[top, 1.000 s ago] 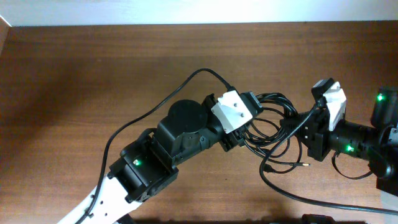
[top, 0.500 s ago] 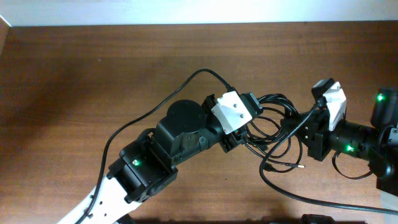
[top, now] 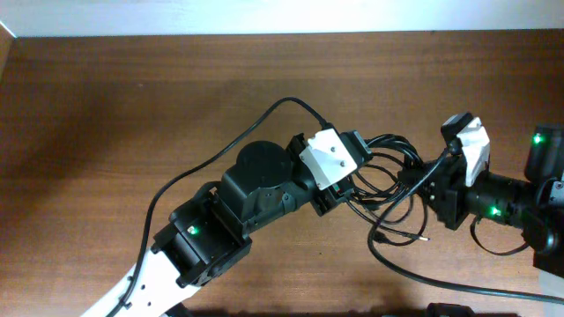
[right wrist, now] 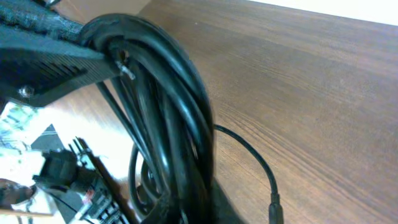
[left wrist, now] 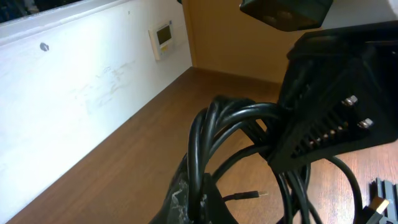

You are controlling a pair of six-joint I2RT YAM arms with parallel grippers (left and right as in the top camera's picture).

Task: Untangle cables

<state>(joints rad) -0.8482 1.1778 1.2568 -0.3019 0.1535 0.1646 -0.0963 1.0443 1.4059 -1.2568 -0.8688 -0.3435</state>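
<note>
The cables (top: 388, 172) sit as 1 tight coil right of centre, apparently lifted off the tabletop (top: 132, 97) and strung between the 2 pincers. Nothing looks separated yet; only 1 pale-tipped plug end (top: 426, 235) trails free below. The left pincer (top: 357, 172) is clamped on the bundle. The right pincer (top: 416, 180) is buried in the loops, and I cannot tell whether it grips. The right arm's thicker cable (top: 264, 119) arcs close by and could snag.
</note>
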